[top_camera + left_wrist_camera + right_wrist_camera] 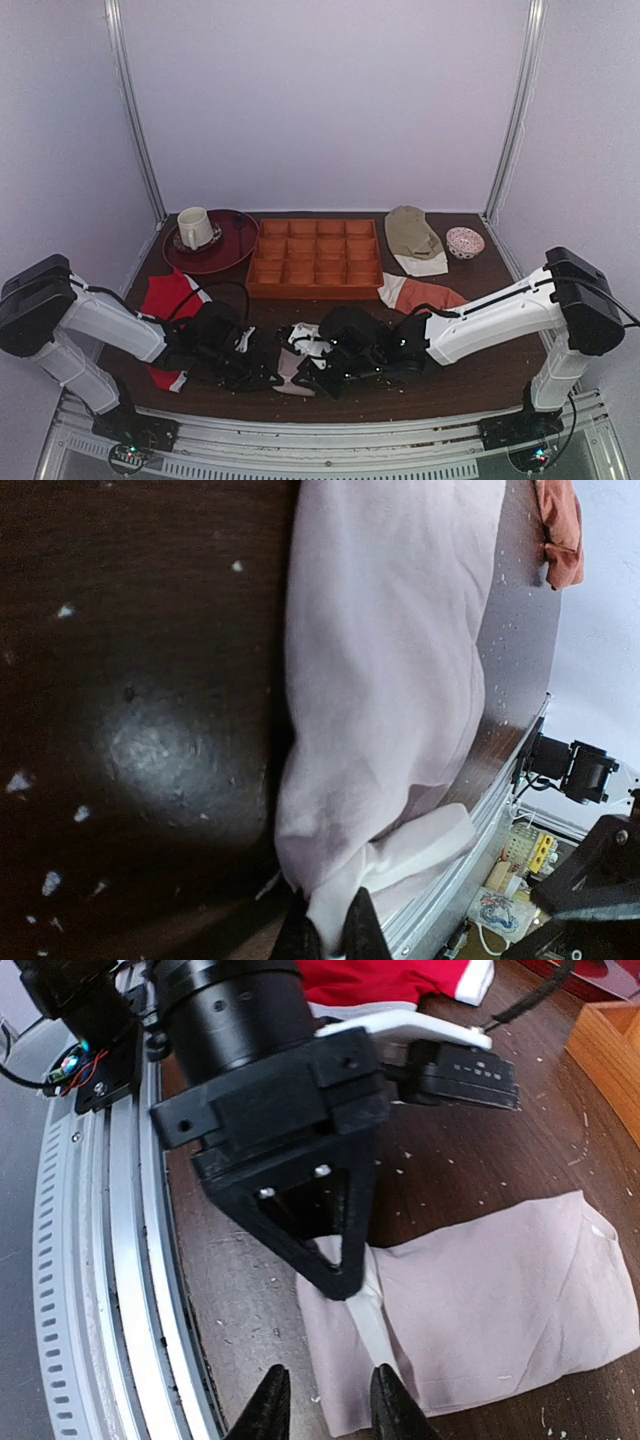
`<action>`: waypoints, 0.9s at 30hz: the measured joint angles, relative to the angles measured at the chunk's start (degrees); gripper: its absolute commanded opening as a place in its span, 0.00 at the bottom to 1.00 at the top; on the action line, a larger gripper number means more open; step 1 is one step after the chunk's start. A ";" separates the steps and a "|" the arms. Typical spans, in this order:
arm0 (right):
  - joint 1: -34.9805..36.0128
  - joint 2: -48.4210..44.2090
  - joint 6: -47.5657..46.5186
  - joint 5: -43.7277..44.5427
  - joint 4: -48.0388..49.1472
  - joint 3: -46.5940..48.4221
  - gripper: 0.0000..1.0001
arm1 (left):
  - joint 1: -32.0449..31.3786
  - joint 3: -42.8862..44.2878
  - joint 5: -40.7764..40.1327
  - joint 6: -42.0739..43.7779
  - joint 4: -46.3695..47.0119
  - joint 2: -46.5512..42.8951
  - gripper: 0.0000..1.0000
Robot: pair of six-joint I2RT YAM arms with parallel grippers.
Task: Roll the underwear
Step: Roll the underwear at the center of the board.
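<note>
Soft pinkish-beige underwear, folded into a flat, wrinkled oblong with a white waistband strip at one end. Placed on the dark, scuffed wooden table, close to the near edge at the middle, between the two grippers.

Left gripper: black fingers pressed together, clamped on the white band. Right gripper: two pointed black fingertips apart, straddling a corner of the cloth, pinching nothing.

Pale crumbs scattered over the tabletop.

Further back:
- One orange wooden tray, gridded into square compartments, four across by three deep.
- One white cup upright on one round, glossy dark-red plate, far left.
- One small patterned bowl, far right.

Three other garments:
- One red garment with white trim, left.
- One orange-rust garment with a white band, right of centre.
- One crumpled olive-beige garment, just beside the bowl.
</note>
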 measured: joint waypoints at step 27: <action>1.31 11.65 -10.27 4.04 -0.76 5.86 0.30 | 0.00 0.00 -0.04 -0.04 -0.02 0.00 0.00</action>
